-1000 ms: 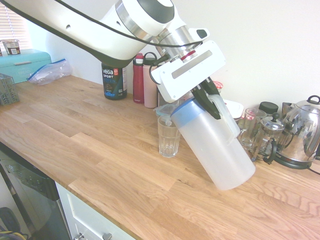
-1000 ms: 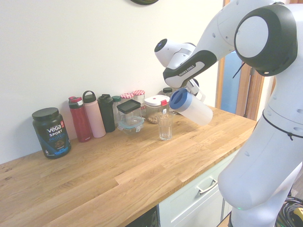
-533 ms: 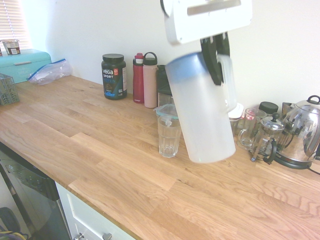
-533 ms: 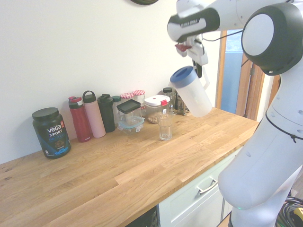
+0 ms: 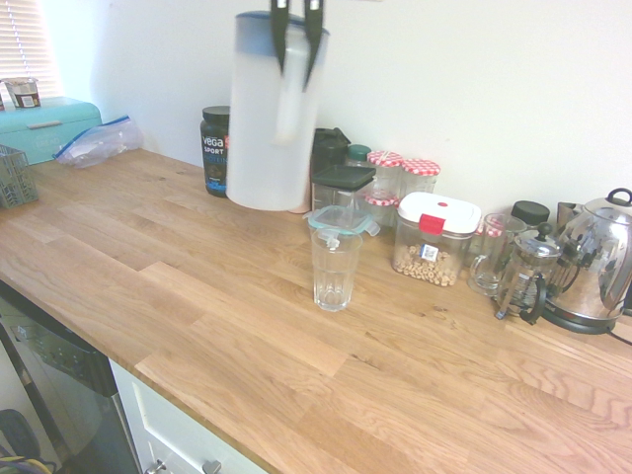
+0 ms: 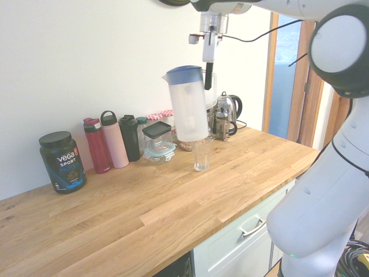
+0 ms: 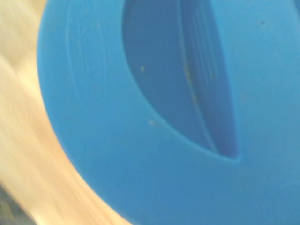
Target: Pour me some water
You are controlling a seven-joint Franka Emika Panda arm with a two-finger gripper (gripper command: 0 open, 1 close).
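We see the gripper [image 5: 296,44] clamped on the handle of the pitcher [image 5: 269,118], which hangs upright in the air above the wooden counter [image 5: 247,326], near the drinking glass [image 5: 335,269]; its water is hardly visible

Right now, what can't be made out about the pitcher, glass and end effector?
- Water level in the frosted-white plastic pitcher: its cloudy wall hides it, both exterior views.
- Water in the clear ribbed glass: too transparent to tell.
- End effector: top edge cuts it, first exterior view.
- Wrist view: blurred blue lid fills it.
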